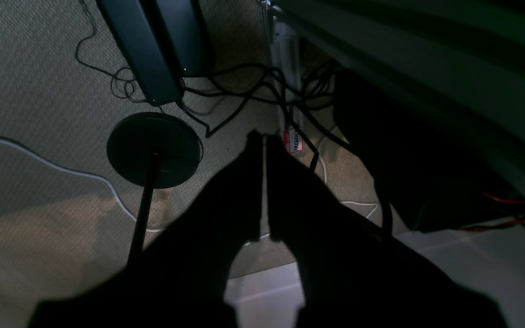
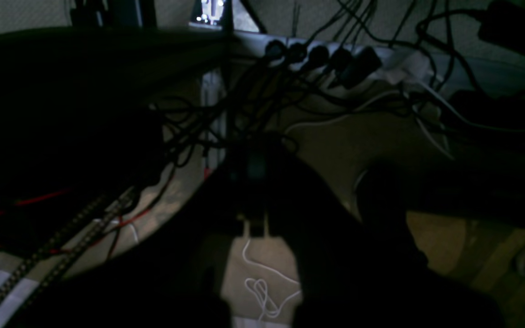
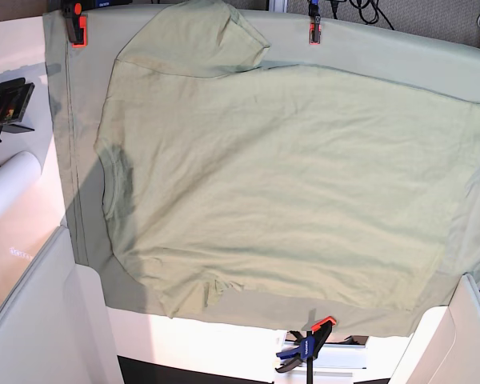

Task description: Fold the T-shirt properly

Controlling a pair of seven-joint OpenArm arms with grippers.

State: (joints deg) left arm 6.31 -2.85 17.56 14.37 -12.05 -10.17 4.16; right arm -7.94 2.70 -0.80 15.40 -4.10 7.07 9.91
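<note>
The T-shirt is lying spread flat on the table, resting on a larger grey-green sheet that is covering the tabletop. In the base view the ribbed neck is pointing toward the left edge and the bottom hem is running down the right side. 1 sleeve is lying flat toward the far edge, and the other sleeve, at the near edge, is appearing partly tucked or bunched beneath the body. 3 clamps are pinning the sheet to the table: 2 orange ones along the far edge and 1 blue-and-orange clamp at the near edge. Neither arm is appearing in the base view. The left wrist camera is looking down at a carpeted floor, where the left claw is showing as a dark silhouette with its 2 fingers pressed nearly together, only a thin sliver of light separating them, and nothing is being pinched. A round black stand base and tangled black cables are lying beyond it. The right wrist camera is showing the right claw in deep shadow above more cables and a power strip; whether it is spread or pressed together cannot be told.
</note>
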